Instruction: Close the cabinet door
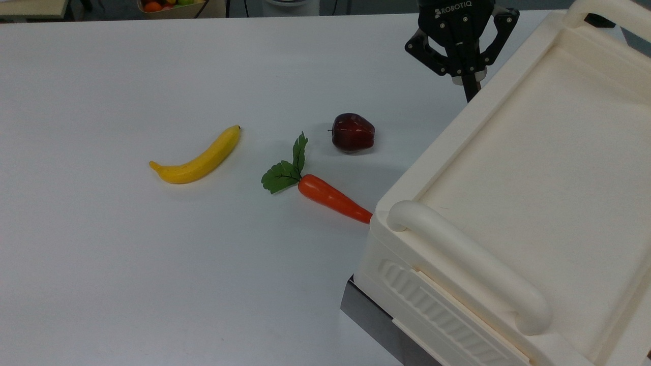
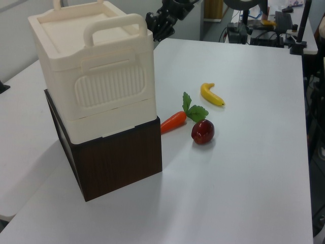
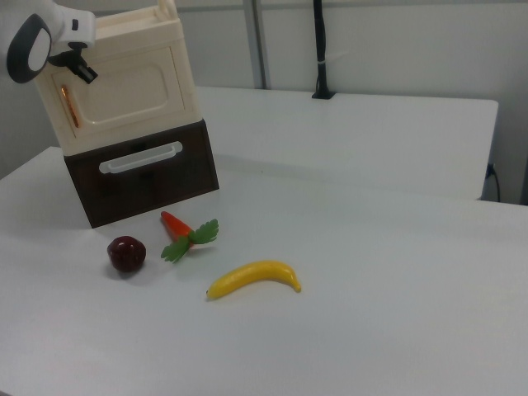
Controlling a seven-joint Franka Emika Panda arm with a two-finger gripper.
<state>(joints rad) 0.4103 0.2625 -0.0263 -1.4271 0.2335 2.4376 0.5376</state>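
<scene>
White tabletop [image 1: 152, 279] fills the scene, with grey walls and a black post behind it in the right view. The cabinet door [image 3: 124, 92] faces the right view's camera on the front of the cabinet [image 1: 534, 178]. It is a cream panel with a recessed centre, and it looks to lie flush in its frame. A narrow copper strip [image 3: 70, 106] runs along its short edge on the right view's left.

The gripper [image 1: 470, 90] is at that same edge, just above the strip. In the top view its two fingers are pressed together into one thin dark bar. They grasp nothing that can be seen, and the tip dips behind the cabinet's top rim.

The cabinet stands on a dark brown base [image 2: 119, 162] that carries a pale bar handle [image 3: 140, 157] on the door side. A thick rounded handle [image 1: 468, 264] arches over the recessed top. A ribbed panel [image 2: 109, 84] covers the side turned to the left view.

A carrot [image 1: 333, 198] lies on the tabletop with its orange tip at the foot of the cabinet. A dark red apple [image 1: 353, 132] sits near the carrot's leaves. A banana [image 1: 198, 157] lies further out, apart from both.
</scene>
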